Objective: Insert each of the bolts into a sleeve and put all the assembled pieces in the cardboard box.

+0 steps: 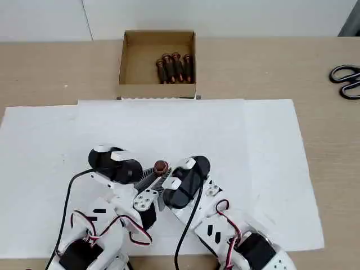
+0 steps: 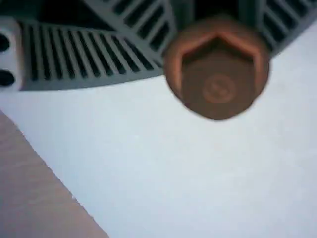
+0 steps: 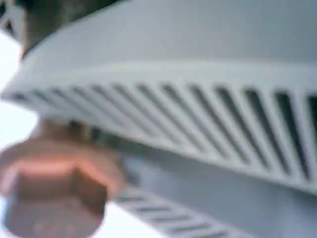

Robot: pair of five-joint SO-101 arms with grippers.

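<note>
A copper-coloured bolt [image 1: 160,166] sits where my two grippers meet, low on the white paper; only its hex head shows, and the shaft is hidden. My right gripper [image 1: 163,181] is shut on it, its ribbed finger [image 3: 198,129] running close beside the bolt head [image 3: 54,188]. My left gripper [image 1: 149,178] is right against the bolt from the other side. In the left wrist view the bolt head [image 2: 216,74] faces the camera, with grey ribbed fingers [image 2: 84,54] behind it. The cardboard box [image 1: 130,62] at the back holds several assembled pieces [image 1: 174,67].
White paper [image 1: 270,169] covers the middle of the wooden table [image 1: 45,73]. Black-handled scissors [image 1: 346,80] lie at the far right edge. Both arm bases and their cables [image 1: 112,225] crowd the near edge.
</note>
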